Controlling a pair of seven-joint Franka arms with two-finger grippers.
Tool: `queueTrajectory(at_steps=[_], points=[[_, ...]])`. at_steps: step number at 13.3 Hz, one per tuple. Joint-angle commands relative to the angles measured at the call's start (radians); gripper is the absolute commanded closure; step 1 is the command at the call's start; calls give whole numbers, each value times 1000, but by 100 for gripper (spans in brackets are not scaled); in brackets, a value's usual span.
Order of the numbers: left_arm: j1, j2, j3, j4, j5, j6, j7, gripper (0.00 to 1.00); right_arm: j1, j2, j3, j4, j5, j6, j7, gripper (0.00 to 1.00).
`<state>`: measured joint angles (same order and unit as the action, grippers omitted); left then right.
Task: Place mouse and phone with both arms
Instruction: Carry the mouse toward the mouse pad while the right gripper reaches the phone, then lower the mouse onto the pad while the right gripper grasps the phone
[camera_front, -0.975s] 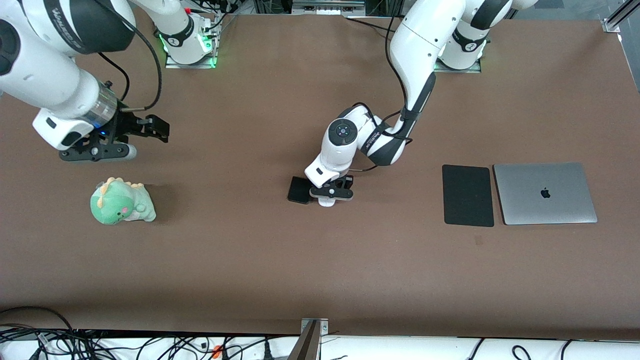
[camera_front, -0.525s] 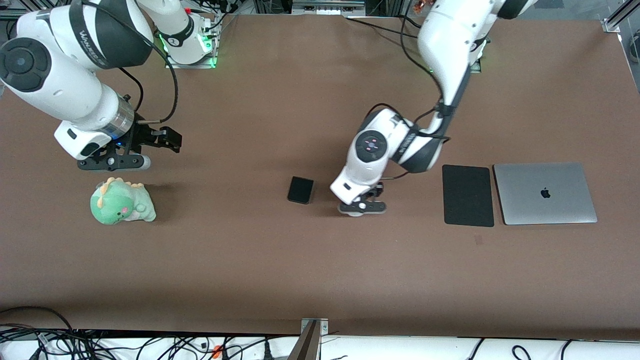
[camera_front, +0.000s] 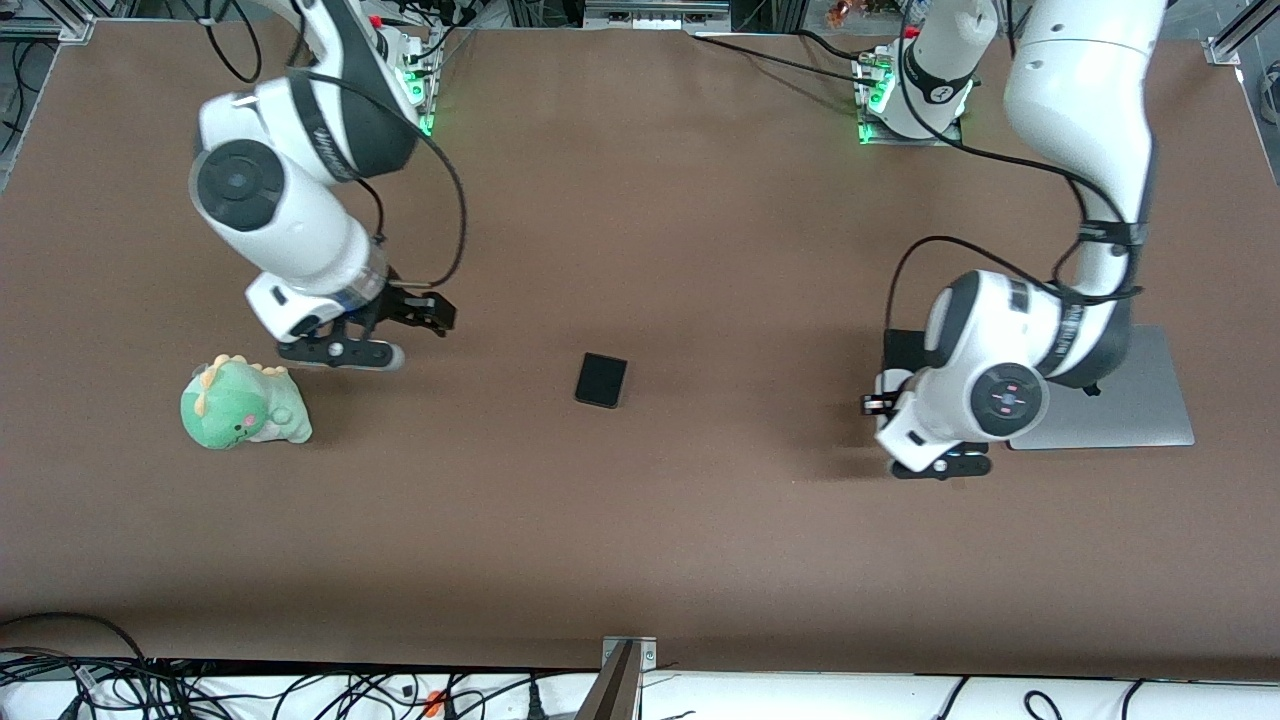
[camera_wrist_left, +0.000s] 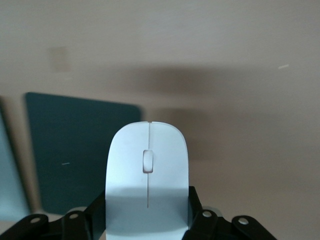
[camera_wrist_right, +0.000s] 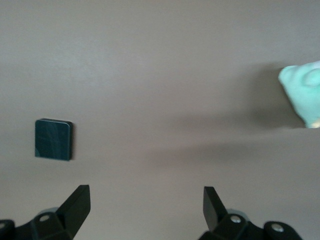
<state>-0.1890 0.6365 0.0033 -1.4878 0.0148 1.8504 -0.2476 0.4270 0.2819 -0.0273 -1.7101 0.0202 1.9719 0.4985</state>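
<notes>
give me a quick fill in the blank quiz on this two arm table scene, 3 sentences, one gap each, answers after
1. The left gripper is shut on the white ____.
2. The right gripper hangs open above the bare table beside the green plush ____.
3. The phone lies flat on the ____, held by no gripper.

Missing words: mouse; dinosaur; table

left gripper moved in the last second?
Yes. The left gripper, shut on the mouse, went from beside the phone toward the left arm's end of the table, and is now by the mouse pad and laptop.
</notes>
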Motion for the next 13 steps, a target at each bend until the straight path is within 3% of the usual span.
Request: queueTrajectory(at_steps=[1, 3, 6, 11, 13], points=[[101, -81, -28, -109, 86, 12, 104, 71, 62, 68, -3, 0, 3, 97, 125, 0], [138, -95, -29, -167, 80, 53, 181, 70, 105, 118, -3, 6, 3, 171, 216, 0], [149, -167, -29, -400, 82, 299, 194, 69, 163, 193, -3, 13, 3, 280, 328, 0], [187, -169, -31, -543, 80, 498, 235, 68, 268, 359, -5, 101, -3, 378, 485, 0], [186, -164, -34, -560, 68, 524, 235, 59, 283, 404, -6, 128, -5, 412, 500, 0]])
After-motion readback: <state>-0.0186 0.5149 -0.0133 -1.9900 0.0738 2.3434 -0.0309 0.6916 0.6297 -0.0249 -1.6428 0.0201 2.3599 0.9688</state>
